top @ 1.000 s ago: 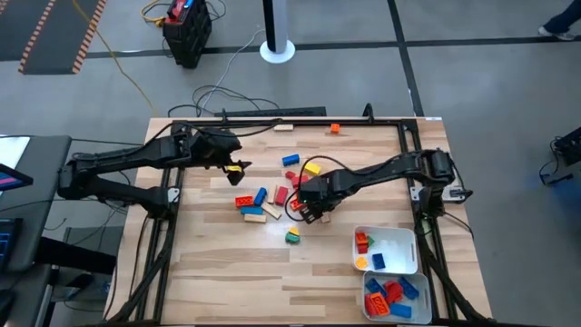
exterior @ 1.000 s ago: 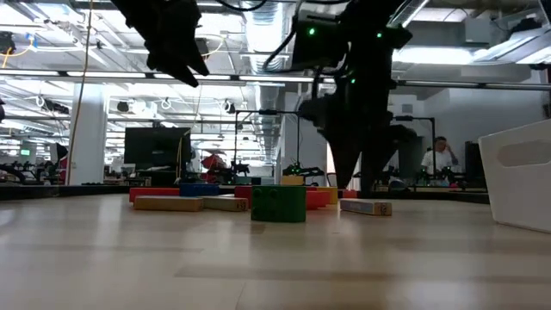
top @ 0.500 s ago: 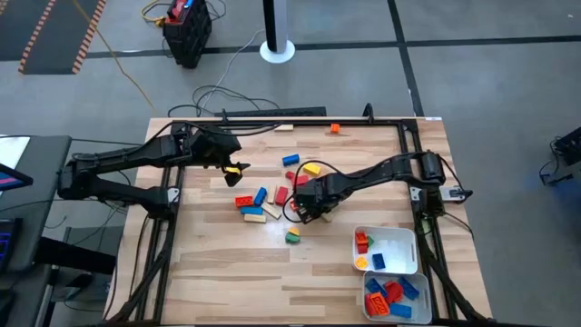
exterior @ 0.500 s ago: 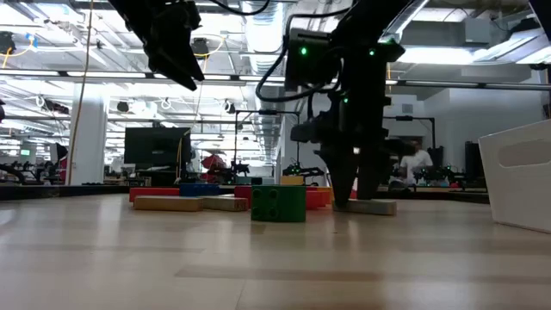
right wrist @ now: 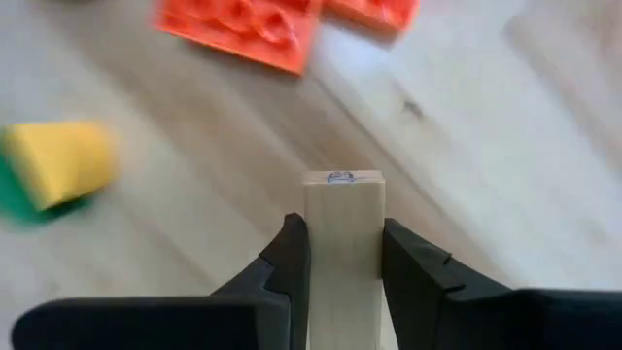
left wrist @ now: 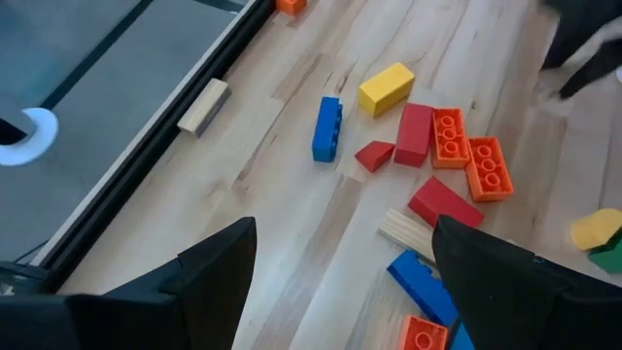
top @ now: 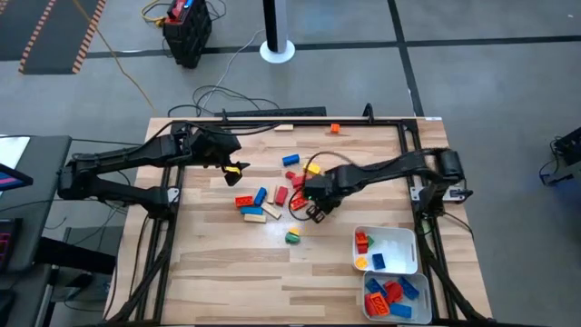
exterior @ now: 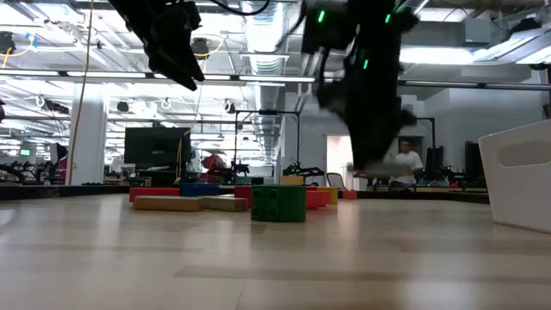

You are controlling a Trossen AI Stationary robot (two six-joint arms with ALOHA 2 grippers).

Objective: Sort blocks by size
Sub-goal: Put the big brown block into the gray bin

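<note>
My right gripper (top: 320, 210) is at mid-table, shut on a plain tan wooden block (right wrist: 343, 233), which also shows in the low view (exterior: 379, 175) above the tabletop. Red, orange, blue, yellow and tan blocks (top: 272, 193) lie loose on the wood to its left. A green block with a yellow one right behind it sits nearer the front, and also shows in the low view (exterior: 278, 204). My left gripper (top: 232, 167) hovers open and empty over the table's far left; its wrist view looks down on the blocks (left wrist: 428, 136). My right gripper pinches the tan block's two long sides (right wrist: 317, 243) between its two fingers (right wrist: 287, 258). The fingers come from above, pointing down, and lie across the block. The block hangs level (exterior: 379, 175), lifted clear of the table.
Two white trays stand at the near right, one (top: 392, 238) with a few blocks and one (top: 368, 307) with several; a tray wall (exterior: 516, 176) shows in the low view. Two small blocks (top: 284, 127) lie near the far edge. Bare wood lies at the near left.
My right gripper has gone down onto the tan block lying on the table, taken hold of it and risen with it, drifting slightly toward the table's right. The block is now lifted clear and stays level.
</note>
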